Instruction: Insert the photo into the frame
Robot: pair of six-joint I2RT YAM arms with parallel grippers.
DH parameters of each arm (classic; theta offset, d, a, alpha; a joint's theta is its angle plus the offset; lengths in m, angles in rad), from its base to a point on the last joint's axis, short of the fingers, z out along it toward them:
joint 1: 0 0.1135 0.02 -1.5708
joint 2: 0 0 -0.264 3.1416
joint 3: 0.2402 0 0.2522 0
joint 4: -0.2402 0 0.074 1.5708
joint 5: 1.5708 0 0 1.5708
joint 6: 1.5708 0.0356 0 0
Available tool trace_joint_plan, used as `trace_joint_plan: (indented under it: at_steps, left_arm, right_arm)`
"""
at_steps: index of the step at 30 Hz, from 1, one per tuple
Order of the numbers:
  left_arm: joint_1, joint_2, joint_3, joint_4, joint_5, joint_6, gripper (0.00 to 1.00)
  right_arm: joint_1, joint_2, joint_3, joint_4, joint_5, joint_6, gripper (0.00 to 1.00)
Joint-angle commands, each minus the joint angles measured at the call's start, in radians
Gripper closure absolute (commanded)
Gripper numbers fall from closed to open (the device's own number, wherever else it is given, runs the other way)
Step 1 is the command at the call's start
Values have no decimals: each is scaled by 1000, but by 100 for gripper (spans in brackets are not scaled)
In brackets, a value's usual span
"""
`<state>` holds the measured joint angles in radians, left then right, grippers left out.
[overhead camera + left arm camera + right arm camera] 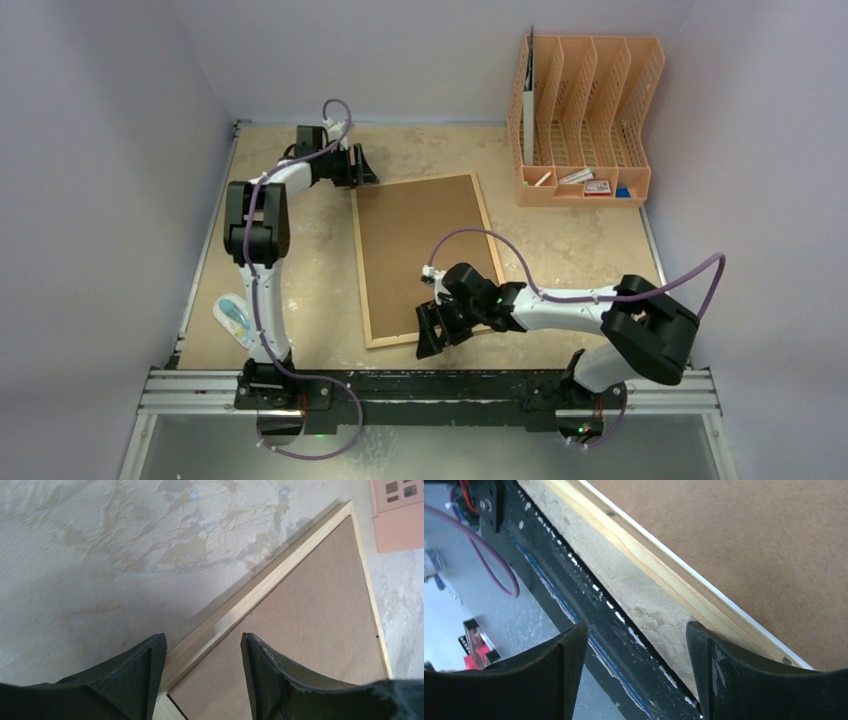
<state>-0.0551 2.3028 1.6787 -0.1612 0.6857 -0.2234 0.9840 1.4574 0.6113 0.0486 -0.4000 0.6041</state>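
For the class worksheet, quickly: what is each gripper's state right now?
Left gripper: open, astride the frame edge, nothing gripped.
Right gripper: open, empty.

Frame (425, 240): flat on table (300, 270). File organiser (585, 120): behind-right of frame, apart. Left gripper (362, 165): over frame's far left corner. Right gripper (440, 335): at frame's near edge.

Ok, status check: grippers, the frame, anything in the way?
Left gripper open, straddling the frame at its far corner. Right gripper open beside its near edge. Frame lies back up, photo not in view. Nothing on the frame.
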Motion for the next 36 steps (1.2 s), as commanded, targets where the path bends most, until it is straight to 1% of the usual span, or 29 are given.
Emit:
trace_joint_plan:
  at_steps: [1, 3, 4, 6, 9, 11, 14, 18, 22, 25, 27, 30, 36]
  left_arm:
    - [43, -60, -91, -121, -69, 21, 40]
    - [42, -72, -96, -146, -36, 67, 41]
    - [41, -76, -87, -201, -44, 96, 41]
    - [46, -101, -101, -224, -102, 114, 42]
    - [55, -157, -142, -252, -177, 96, 43]
    - [55, -199, -199, -267, -231, 88, 44]
    - [55, -264, -279, -295, -336, 65, 44]
    - [55, -341, -367, -360, -440, -9, 43]
    - [55, -421, -467, -389, -460, -61, 42]
    - [55, -486, -566, -382, -471, -109, 41]
    - [55, -541, -632, -372, -459, -143, 39]
    - [55, -609, -718, -370, -437, -161, 37]
    - [55, -746, -775, -396, -430, -180, 36]
  right_arm:
    - [-27, 9, -11, -144, 325, 78, 24]
    - [-56, -17, -19, -160, 360, 97, 24]
    - [-83, -31, -25, -157, 359, 98, 24]
    - [-131, -51, -35, -150, 353, 92, 24]
    - [-196, -59, -53, -98, 301, 71, 24]
    - [-215, -42, -44, -73, 276, 51, 25]
    - [-225, 4, 6, -80, 279, 15, 25]
    - [-266, 47, 51, -68, 279, -15, 25]
    - [-347, 82, 90, -51, 262, -90, 25]
    - [-397, 120, 106, -15, 243, -103, 26]
    - [-432, 146, 119, -3, 234, -96, 26]
    - [-475, 173, 140, 8, 260, -69, 27]
    - [-562, 213, 193, 6, 298, -9, 27]
